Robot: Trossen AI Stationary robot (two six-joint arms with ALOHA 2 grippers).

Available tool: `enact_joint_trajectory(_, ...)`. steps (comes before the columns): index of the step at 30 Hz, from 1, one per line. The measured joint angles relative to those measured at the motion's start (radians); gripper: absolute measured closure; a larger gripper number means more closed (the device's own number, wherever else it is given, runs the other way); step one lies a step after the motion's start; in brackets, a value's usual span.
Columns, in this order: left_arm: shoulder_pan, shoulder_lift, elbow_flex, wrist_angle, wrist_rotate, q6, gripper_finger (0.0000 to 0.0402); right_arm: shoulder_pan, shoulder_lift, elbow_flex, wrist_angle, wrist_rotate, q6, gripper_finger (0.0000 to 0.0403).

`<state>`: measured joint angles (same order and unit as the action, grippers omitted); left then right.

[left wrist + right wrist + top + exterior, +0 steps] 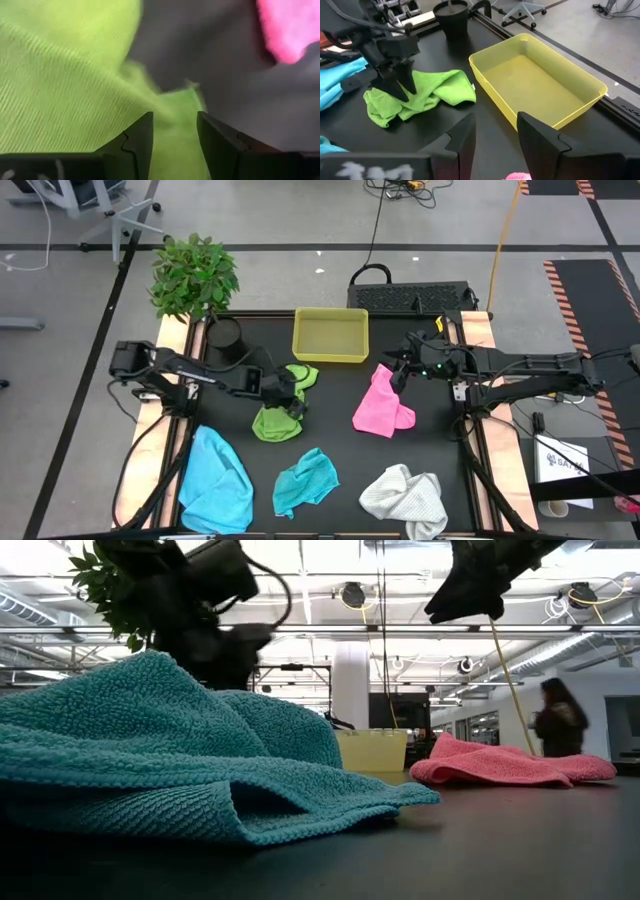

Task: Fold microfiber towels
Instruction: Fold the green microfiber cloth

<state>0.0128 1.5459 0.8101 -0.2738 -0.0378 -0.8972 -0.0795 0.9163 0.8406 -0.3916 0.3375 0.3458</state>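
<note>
On the black table [440,430], the white towel [404,498], teal towel [305,480] and light blue towel [215,478] lie nearest. Mid-table, the left gripper [292,393] is open over the lime green towel [278,420]; the right gripper [401,370] hangs unclenched, empty, above the pink towel [382,405]. Beyond stands the yellow tray [330,335].

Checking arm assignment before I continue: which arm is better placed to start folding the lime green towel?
Left, likely. The left gripper is right over the lime green towel, its fingers around a fold. The right gripper sits open by the pink towel.
</note>
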Motion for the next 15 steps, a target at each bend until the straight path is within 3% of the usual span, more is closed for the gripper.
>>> enact_joint_trajectory(7, 0.000, 0.053, 0.005, 0.042, 0.039, -0.012, 0.0247, 0.001, -0.015, -0.001, -0.016, -0.002, 0.001, 0.0266)
enact_joint_trajectory(15, -0.002, 0.029, 0.016, 0.036, 0.031, 0.012, 0.0247, 0.001, -0.025, 0.000, -0.033, -0.003, 0.001, 0.0266)
